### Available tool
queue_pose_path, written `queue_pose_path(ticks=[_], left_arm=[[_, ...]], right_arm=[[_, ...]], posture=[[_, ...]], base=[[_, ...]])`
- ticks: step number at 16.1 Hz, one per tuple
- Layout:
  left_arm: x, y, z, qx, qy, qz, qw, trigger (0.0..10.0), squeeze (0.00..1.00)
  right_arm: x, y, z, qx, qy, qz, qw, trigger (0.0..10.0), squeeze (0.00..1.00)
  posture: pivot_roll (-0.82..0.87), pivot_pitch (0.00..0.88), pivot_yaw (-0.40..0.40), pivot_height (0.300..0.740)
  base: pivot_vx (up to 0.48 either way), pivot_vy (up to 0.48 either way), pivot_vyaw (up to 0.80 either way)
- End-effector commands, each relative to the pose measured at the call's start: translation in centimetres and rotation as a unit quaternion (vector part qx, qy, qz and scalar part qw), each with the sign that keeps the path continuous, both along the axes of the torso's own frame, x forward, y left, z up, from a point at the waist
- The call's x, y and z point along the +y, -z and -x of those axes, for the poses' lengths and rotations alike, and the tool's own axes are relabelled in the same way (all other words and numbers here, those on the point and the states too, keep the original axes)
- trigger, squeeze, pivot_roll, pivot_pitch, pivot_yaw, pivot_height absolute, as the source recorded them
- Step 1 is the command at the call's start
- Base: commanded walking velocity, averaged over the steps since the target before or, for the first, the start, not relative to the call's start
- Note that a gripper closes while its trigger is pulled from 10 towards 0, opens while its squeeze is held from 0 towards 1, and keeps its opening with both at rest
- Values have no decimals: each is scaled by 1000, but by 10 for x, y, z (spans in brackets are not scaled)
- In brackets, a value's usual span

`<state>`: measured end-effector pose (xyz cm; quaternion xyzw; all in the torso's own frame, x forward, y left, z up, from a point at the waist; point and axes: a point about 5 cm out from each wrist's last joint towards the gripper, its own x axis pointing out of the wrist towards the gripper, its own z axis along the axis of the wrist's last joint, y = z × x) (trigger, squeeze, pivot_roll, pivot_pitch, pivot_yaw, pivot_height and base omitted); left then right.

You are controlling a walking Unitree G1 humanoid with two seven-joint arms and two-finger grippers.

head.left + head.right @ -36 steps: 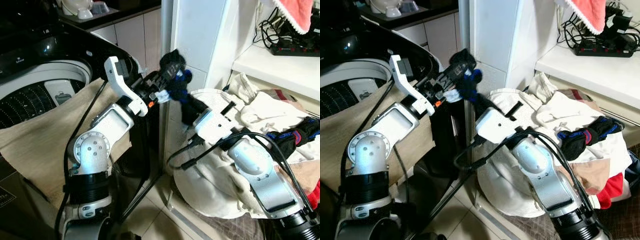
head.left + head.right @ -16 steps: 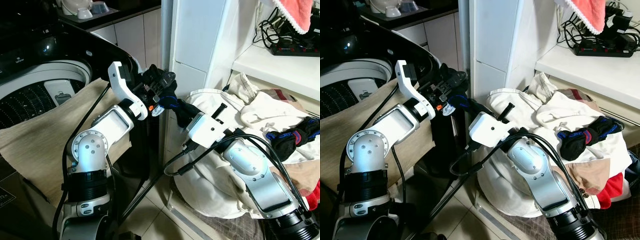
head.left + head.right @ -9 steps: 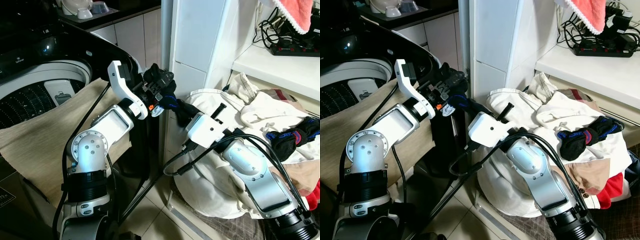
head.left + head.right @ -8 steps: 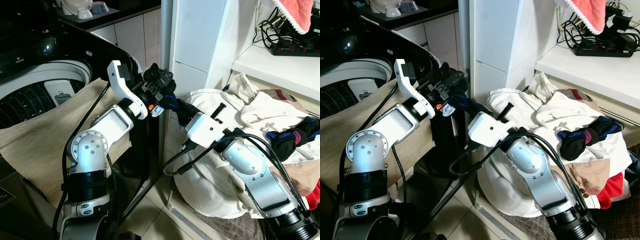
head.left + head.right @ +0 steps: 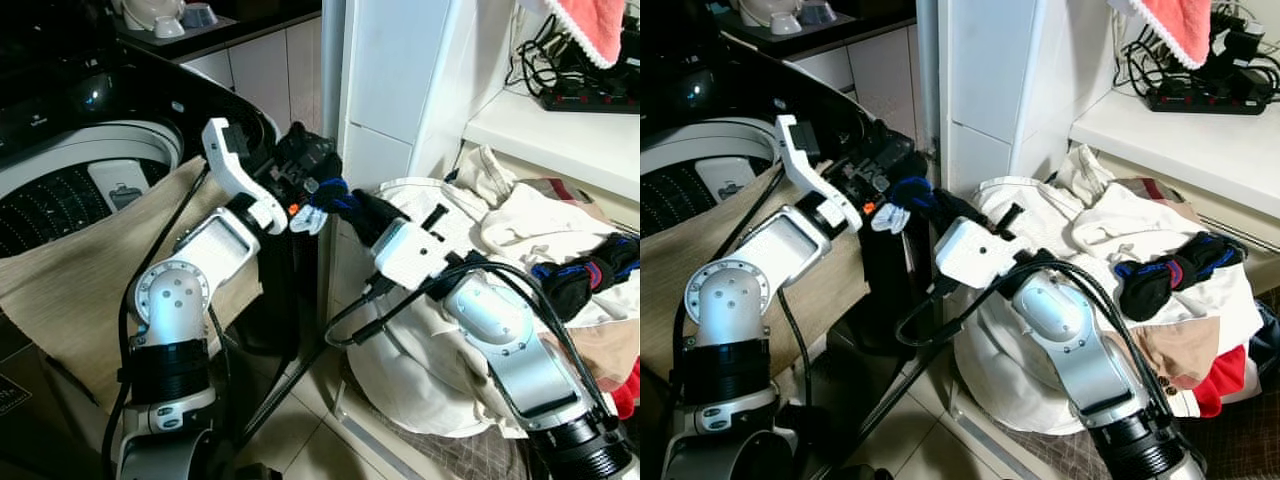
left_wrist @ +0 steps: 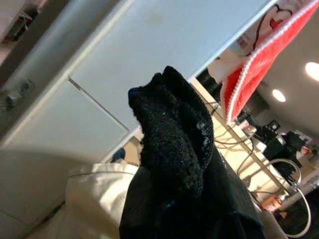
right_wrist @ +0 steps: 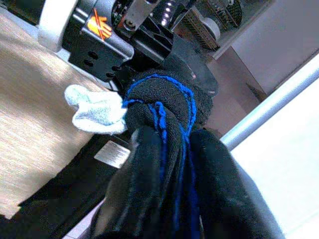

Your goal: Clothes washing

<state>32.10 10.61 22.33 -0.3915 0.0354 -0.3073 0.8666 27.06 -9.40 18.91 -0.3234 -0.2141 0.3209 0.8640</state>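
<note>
Between washer and laundry pile, black blue-trimmed sock pinched by right tool; other end gripped by left tool.

No text or label can be read

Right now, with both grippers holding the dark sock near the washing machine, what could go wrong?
1. Both the left gripper and the right gripper grip the same black sock; if they pull apart, it may stretch or slip free.
2. The sock hangs above the gap beside the washing machine, not above the drum, so if released it would likely drop to the floor.
3. The beige cloth lies over the machine's rim and may block the opening.
</note>
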Motion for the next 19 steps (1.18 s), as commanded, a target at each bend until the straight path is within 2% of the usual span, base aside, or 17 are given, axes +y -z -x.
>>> queue_pose_path(ticks=[1,2,3,6,7,8,9,10,11,12,13,14,15,16,17,18,19], left_arm=[[7,-12,-5,-17,-23,-2,1000,0,0],[16,-19,-10,-30,-48,-10,998,0,0],[27,-27,-15,-43,-78,-17,996,0,0],[50,-47,-23,-70,-117,-22,990,0,0],[60,-53,-26,-86,-153,-53,983,0,0],[82,-61,-34,-119,-256,-190,940,0,0],[90,-64,-36,-137,-293,-251,913,0,0],[111,-69,-43,-153,-363,-356,847,0,0],[128,-66,-52,-133,-384,-428,807,0,0],[132,-61,-57,-121,-377,-460,795,0,0],[135,-51,-65,-105,-361,-494,784,10000,0],[136,-45,-71,-102,-360,-515,771,10000,0],[146,-41,-75,-87,-386,-548,737,10000,0],[151,-40,-76,-82,-403,-561,719,10000,0],[168,-44,-74,-73,-446,-599,661,10000,1000],[174,-46,-73,-65,-457,-603,650,10000,1000],[180,-51,-73,-64,-464,-604,645,10000,1000]], right_arm=[[-3,-4,-2,-8,4,-1,1000,10000,1000],[-2,-3,-2,-7,5,11,1000,10000,635],[-1,-1,-2,-2,5,21,1000,10000,0],[0,0,-2,6,3,16,1000,10000,0],[0,0,-3,7,6,14,1000,10000,0],[-1,-2,-3,12,8,8,1000,10000,0],[-1,-3,-4,14,9,5,1000,10000,0],[1,-5,-5,28,4,-7,1000,10000,0],[9,-12,-5,66,-18,-53,996,10000,0],[15,-18,-4,84,-36,-74,993,10000,0],[26,-31,-2,97,-69,-98,988,10000,0],[32,-40,-1,96,-83,-106,986,10000,0],[36,-44,1,98,-93,-108,985,10000,0],[37,-45,1,100,-97,-106,985,10000,0],[39,-45,4,108,-106,-105,983,10000,0],[40,-46,6,112,-109,-104,982,10000,0],[40,-44,8,121,-109,-97,982,10000,0]], posture=[[-75,0,40,740],[-76,0,39,740],[-76,0,40,740],[-74,0,39,740],[-76,0,39,740],[-76,0,39,740],[-76,0,39,740],[-66,0,31,740],[-66,0,30,740],[-63,0,29,740],[-60,0,23,740],[-61,0,21,740],[-63,0,22,740],[-65,0,22,740],[-72,0,28,740],[-77,0,29,740],[-77,0,29,740]], base=[[0,0,0],[0,0,0],[0,0,0],[0,0,0],[0,0,0],[0,0,0],[0,0,0],[0,0,0],[0,0,0],[0,0,0],[0,0,0],[0,0,0],[0,0,0],[0,0,0],[0,0,0],[0,0,0],[0,0,0]])
